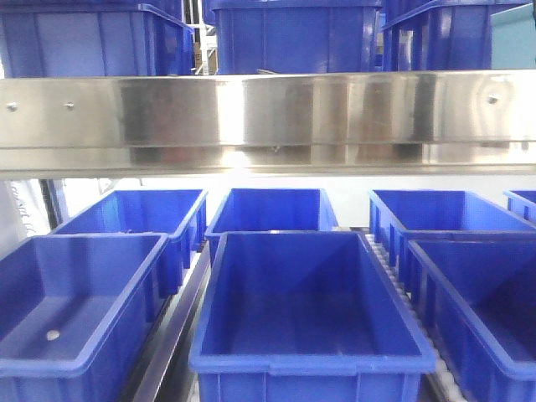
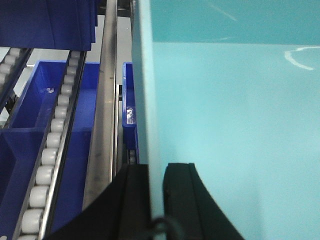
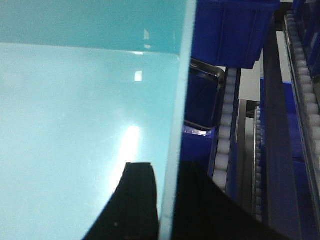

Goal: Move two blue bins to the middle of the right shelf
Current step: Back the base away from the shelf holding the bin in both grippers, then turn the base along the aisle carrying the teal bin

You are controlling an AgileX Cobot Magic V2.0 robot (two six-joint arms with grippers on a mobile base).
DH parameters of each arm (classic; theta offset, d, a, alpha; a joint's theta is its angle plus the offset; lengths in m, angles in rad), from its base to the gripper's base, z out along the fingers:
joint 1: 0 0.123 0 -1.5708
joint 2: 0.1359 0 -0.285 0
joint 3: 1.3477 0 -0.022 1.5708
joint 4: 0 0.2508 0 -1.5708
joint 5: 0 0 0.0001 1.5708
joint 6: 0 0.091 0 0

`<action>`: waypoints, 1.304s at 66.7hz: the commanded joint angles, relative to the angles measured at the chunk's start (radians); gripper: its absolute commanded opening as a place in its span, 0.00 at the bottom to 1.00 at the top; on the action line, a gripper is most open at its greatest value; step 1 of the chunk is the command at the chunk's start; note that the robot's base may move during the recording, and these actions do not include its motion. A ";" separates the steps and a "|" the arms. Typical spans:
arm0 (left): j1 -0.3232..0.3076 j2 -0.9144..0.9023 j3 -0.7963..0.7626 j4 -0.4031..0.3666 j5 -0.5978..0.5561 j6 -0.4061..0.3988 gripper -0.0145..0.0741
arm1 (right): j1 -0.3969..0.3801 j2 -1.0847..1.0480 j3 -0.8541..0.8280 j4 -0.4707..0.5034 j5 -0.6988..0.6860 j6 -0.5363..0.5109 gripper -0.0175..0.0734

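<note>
Jaws pinched on opposite walls, the left gripper (image 2: 156, 172) and right gripper (image 3: 167, 172) hold a pale turquoise plastic bin (image 2: 230, 125) beside the steel roller shelf (image 2: 102, 110), apparently not yet set down.

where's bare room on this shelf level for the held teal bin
Blue bins crowd both rows. Bare only: the metal rail between front left bin and centre bin, and the roller strip between it and right bin, both narrow.

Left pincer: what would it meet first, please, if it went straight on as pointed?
The teal bin wall it straddles; the left pincer would probably slide farther along it, though depth is unclear.
</note>
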 commanded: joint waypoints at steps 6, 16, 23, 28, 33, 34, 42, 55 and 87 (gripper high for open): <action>-0.004 -0.020 -0.015 -0.018 -0.047 0.006 0.04 | -0.001 -0.010 -0.008 -0.010 -0.049 -0.021 0.01; -0.004 -0.020 -0.015 -0.018 -0.047 0.006 0.04 | -0.001 -0.010 -0.008 -0.010 -0.049 -0.021 0.01; -0.004 -0.020 -0.015 -0.018 -0.047 0.006 0.04 | -0.001 -0.010 -0.008 -0.010 -0.049 -0.021 0.01; -0.004 -0.020 -0.015 -0.018 -0.047 0.006 0.04 | -0.001 -0.010 -0.008 -0.010 -0.049 -0.021 0.01; -0.004 -0.020 -0.015 -0.018 -0.047 0.006 0.04 | -0.001 -0.010 -0.008 -0.010 -0.049 -0.021 0.01; -0.004 -0.020 -0.015 -0.018 -0.047 0.006 0.04 | -0.001 -0.010 -0.008 -0.010 -0.049 -0.021 0.01; -0.004 -0.020 -0.015 -0.018 -0.047 0.006 0.04 | -0.001 -0.010 -0.008 -0.010 -0.049 -0.021 0.01; -0.004 -0.020 -0.015 -0.018 -0.047 0.006 0.04 | -0.001 -0.010 -0.008 -0.010 -0.049 -0.021 0.01; -0.004 -0.020 -0.015 -0.018 -0.047 0.006 0.04 | -0.001 -0.010 -0.008 -0.010 -0.049 -0.021 0.01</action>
